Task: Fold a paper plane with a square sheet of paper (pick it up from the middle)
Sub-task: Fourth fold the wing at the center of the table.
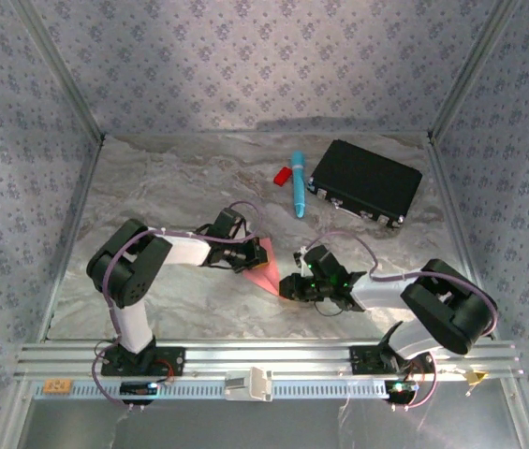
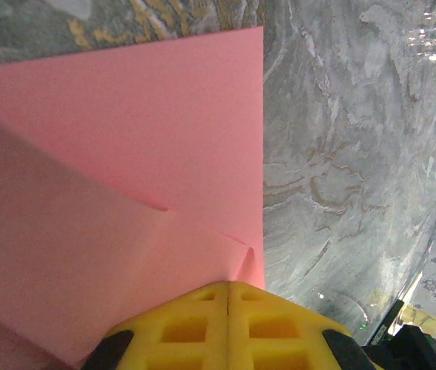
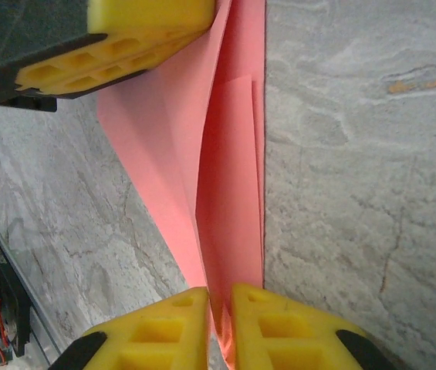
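Pink paper (image 1: 262, 264) lies part-folded on the marble table (image 1: 152, 187), near my side and roughly midway between my two arms. In my left wrist view the pink paper (image 2: 125, 154) spreads flat over the marble with one straight edge running up the middle and creases meeting just ahead of my fingertips.

My left pincer (image 1: 248, 257) is shut, its tips resting on top of it. The yellow pads of my left pincer (image 2: 228, 289) meet with no gap, and the sheet runs in under them. From my right wrist I see that same left pincer (image 3: 194, 31) resting on top of the pink paper (image 3: 225, 154).

My right pincer (image 1: 287, 285) sits at the near tip of the sheet. The jaws of my right pincer (image 3: 219, 297) stand narrow with the paper's folded layers running between them – whether the pads press it, I cannot tell.

Farther back, well apart from the sheet, lie a blue pen (image 1: 297, 182), a small red piece (image 1: 283, 175) just beside it and a black case (image 1: 367, 182).
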Controlling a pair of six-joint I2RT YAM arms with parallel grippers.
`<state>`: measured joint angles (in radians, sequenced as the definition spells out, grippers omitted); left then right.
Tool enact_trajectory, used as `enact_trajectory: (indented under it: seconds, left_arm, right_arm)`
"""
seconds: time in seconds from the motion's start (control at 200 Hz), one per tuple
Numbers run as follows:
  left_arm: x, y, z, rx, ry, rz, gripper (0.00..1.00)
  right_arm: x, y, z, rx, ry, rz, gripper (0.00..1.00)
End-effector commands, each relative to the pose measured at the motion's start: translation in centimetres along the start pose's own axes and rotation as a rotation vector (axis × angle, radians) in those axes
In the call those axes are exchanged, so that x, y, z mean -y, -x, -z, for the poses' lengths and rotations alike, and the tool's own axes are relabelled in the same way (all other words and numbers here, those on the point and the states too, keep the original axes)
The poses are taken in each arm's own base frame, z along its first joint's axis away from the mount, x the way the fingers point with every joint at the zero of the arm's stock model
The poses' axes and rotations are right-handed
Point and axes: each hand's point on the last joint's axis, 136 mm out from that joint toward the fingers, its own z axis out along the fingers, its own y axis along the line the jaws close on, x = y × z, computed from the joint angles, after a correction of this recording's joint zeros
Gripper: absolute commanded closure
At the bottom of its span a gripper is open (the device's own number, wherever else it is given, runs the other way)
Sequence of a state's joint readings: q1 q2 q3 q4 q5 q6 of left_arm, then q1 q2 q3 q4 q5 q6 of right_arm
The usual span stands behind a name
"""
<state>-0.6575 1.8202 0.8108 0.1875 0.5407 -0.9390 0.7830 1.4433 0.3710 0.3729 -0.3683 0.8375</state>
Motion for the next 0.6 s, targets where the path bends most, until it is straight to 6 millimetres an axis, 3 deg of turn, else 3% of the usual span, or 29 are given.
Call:
enact_trajectory:
  seconds: [0.0, 0.275, 0.485, 0.595]
  left_arm:
    - [-2.1, -0.8, -0.7, -0.022, 0.06, 0.014, 0.96]
    - [-2.1, -0.9, -0.7, -0.024, 0.061, 0.015, 0.97]
    - [-2.3, -0.9, -0.9, -0.025, 0.065, 0.019, 0.97]
    - [-2.3, -0.9, -0.9, -0.026, 0.063, 0.019, 0.97]
  right_arm:
    - [2.5, -2.3, 0.3, -0.085, -0.093, -0.02, 0.84]
    - [3.8, -3.6, 0.5, -0.111, -0.12, -0.041, 0.93]
    - [3.7, -3.3, 1.0, -0.094, -0.128, -0.039, 0.85]
    - [3.7, -3.4, 1.4, -0.09, -0.132, -0.029, 0.87]
